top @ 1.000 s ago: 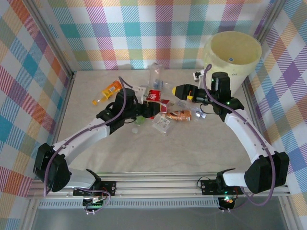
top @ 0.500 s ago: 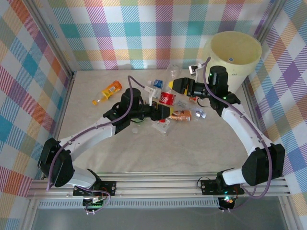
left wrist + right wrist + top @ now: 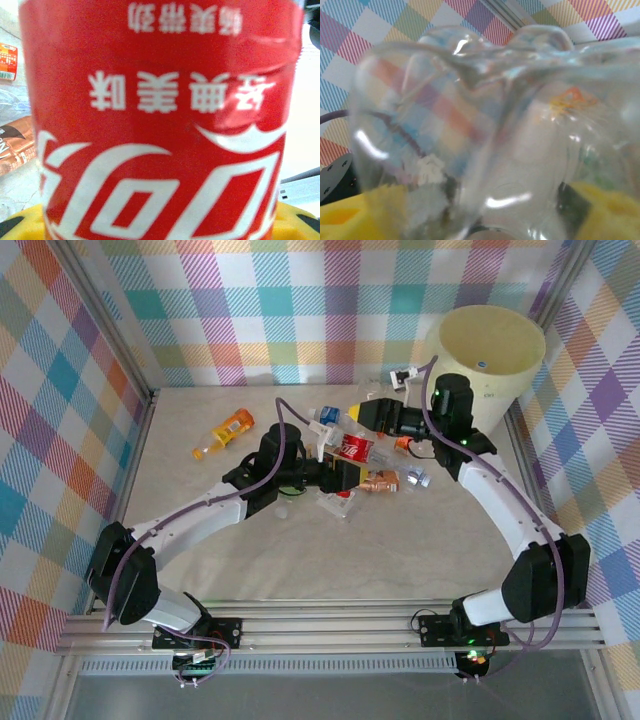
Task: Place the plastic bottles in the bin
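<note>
Red-labelled bottle (image 3: 353, 447) — pinched in the left claw (image 3: 345, 466) and held over the heap, its label looming in the left wrist view above a yellow pad (image 3: 287, 220). Clear dented bottle (image 3: 480, 115) — lying between the yellow fingers (image 3: 355, 215) of the right claw (image 3: 366, 414); cannot tell whether clamped fast or merely straddled. Both just left of the bin (image 3: 505, 385), which stands at the far right corner of the worktop (image 3: 400, 560).

Probably the carrying step, so:

- First make sure of the right-hand grip. Thin crushed plastic likely to buckle and squirt out, so squeeze across the firmer body, not the dent.
- Lift straight up before swinging, clear of the brown-labelled bottle (image 3: 378, 480) and the flattened clear one (image 3: 338, 502) below.
- Send the right arm first, being nearer the bin. Claws very close together here, so no crossing paths.
- Raise well above the tall rim, and let go only once over the mouth.
- Then bring the red one across in the same way, without loosening the pinch.

Left for later: the orange bottle (image 3: 225, 432), well apart at the far left.
</note>
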You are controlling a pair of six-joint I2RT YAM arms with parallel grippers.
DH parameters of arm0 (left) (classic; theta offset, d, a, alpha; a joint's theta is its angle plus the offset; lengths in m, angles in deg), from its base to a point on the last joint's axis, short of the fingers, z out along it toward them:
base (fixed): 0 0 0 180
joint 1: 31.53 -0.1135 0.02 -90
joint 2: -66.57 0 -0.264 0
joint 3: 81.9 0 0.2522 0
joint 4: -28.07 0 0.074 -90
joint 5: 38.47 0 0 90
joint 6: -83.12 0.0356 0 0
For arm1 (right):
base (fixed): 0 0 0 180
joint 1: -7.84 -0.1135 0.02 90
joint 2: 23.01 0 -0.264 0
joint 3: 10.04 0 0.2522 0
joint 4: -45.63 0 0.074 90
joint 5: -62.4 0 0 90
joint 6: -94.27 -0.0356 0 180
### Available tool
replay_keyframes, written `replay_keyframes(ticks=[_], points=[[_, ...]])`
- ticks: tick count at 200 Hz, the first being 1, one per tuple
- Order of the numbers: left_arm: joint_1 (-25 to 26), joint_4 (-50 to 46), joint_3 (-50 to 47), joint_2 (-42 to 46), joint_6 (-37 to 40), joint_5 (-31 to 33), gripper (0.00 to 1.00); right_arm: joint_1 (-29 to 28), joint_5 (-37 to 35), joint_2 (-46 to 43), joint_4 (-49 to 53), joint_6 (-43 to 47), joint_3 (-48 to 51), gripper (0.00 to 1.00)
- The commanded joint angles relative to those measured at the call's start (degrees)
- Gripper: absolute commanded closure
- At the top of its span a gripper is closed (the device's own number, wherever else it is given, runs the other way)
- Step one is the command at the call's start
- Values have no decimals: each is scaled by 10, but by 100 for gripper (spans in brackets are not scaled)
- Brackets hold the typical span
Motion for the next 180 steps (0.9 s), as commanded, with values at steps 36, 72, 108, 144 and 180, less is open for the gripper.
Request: replay_keyframes(ticks=[36, 72, 108, 144, 180], points=[[7, -6, 19, -4, 11, 1, 63, -3, 15, 9, -26, 20, -13, 41], [7, -23, 22, -6, 18, 8, 63, -3, -1, 4, -12, 36, -13, 63], [7, -32, 22, -6, 20, 17, 63, -3, -17, -3, -15, 44, -5, 89], [7, -65, 29, -4, 26, 49, 33, -3, -47, -10, -11, 45, 0, 100], [4, -106, 29, 21, 55, 98, 0, -2, -147, -21, 51, 78, -18, 100]])
